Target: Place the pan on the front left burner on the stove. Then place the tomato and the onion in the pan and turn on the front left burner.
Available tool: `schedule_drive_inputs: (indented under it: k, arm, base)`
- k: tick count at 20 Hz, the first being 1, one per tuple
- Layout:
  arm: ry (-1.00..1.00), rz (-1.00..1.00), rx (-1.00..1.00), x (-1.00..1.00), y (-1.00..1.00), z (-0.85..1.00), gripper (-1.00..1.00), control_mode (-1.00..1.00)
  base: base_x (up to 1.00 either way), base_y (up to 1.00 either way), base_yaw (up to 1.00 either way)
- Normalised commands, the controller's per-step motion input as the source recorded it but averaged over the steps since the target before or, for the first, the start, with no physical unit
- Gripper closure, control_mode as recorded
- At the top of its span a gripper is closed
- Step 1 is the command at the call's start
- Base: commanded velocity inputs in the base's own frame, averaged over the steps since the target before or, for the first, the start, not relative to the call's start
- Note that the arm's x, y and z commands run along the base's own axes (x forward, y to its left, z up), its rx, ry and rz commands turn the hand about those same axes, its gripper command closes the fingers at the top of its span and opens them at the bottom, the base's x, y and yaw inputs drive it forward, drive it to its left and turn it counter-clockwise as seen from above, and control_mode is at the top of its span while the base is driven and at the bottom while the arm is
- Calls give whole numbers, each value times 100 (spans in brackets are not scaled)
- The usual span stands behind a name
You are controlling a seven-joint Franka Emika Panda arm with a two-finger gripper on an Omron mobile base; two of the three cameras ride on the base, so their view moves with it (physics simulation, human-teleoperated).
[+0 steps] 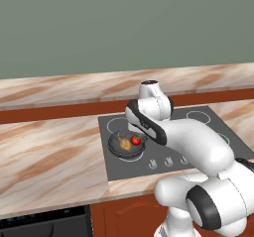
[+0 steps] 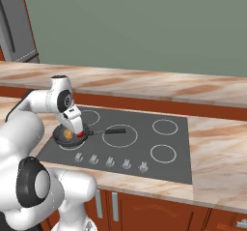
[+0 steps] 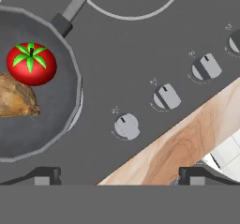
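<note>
Red tomato [image 3: 31, 64] with green leaves, golden-brown onion [image 3: 16, 99], dark grey pan [image 3: 51, 124], seemingly silver knobs [image 3: 127, 126].

The round dark grey frying pan [image 3: 28, 138] has a matt, metal-like bowl with a paler rim and a smooth black stick handle [image 3: 77, 5]. The red tomato [image 3: 31, 64] is glossy and smooth; the golden-brown onion [image 3: 16, 99] looks dry and papery. The flat dark grey cooktop [image 3: 140, 49] is smooth and matt, its small silver knobs [image 3: 126, 126] brushed metal. The counter [image 1: 49, 156] is polished veined pink-brown stone, above reddish-brown wood cabinet fronts [image 2: 159, 213].
</note>
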Motion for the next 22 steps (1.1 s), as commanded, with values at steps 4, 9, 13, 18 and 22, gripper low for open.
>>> schedule_drive_inputs:
  k: [4,9,13,18,22]
  arm:
    - [0,9,3,-24,-11,-27,-100,-100]
    - [0,9,2,-12,-11,-20,-100,-100]
    - [0,8,0,-9,-1,-21,-100,-100]
    - [0,11,0,0,-1,-17,-100,-100]
    - [0,13,0,0,-6,-17,-100,-100]
  base:
    - [0,0,0]
    - [0,0,0]
    - [0,0,0]
    - [0,0,0]
    - [0,0,0]
